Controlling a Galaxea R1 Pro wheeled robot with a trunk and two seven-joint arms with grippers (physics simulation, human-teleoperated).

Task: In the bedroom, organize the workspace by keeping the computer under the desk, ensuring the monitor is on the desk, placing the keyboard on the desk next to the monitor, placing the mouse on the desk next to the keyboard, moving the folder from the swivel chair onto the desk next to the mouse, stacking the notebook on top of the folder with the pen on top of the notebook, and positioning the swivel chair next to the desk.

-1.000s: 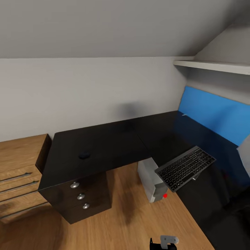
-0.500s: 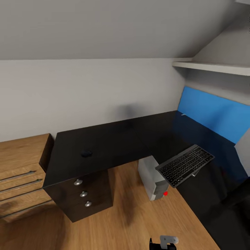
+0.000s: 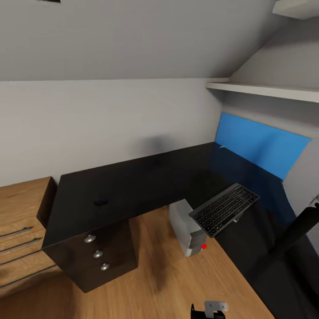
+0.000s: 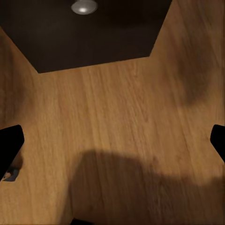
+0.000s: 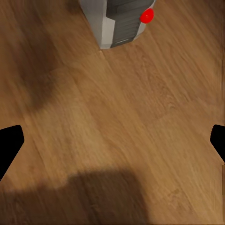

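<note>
Two pincers hang over the wooden floor [image 3: 168, 283], each spread wide with nothing between the fingers; in the left wrist view the left pincer [image 4: 112, 145] shows its dark fingertips [image 4: 10, 143] at the picture's edges, above bare boards and the foot of the dark drawer unit [image 4: 93, 37] with one round silver knob [image 4: 84, 6]; in the right wrist view the right pincer [image 5: 112, 145] is likewise parted, with the base of the computer [image 5: 117, 23] and its red light [image 5: 147, 15] ahead of it.

From the head view, the L-shaped black bench [image 3: 133, 186] fills the corner under the sloped ceiling, blue back panel [image 3: 261, 144] along its right wing; the mouse [image 3: 100, 202] lies on the left wing, well apart from the keyboard [image 3: 224, 209], which rests tilted at the inner edge of the right wing, overhanging toward the floor; the grey computer [image 3: 185, 230] stands on the floor in the corner of the L, just beside and partly below the keyboard; a wooden chest [image 3: 20, 230] with bar handles stands against the bench's left end; a white shelf [image 3: 266, 91] runs above the blue panel; a thin black stand [image 3: 294, 230] slants in at the right edge.
</note>
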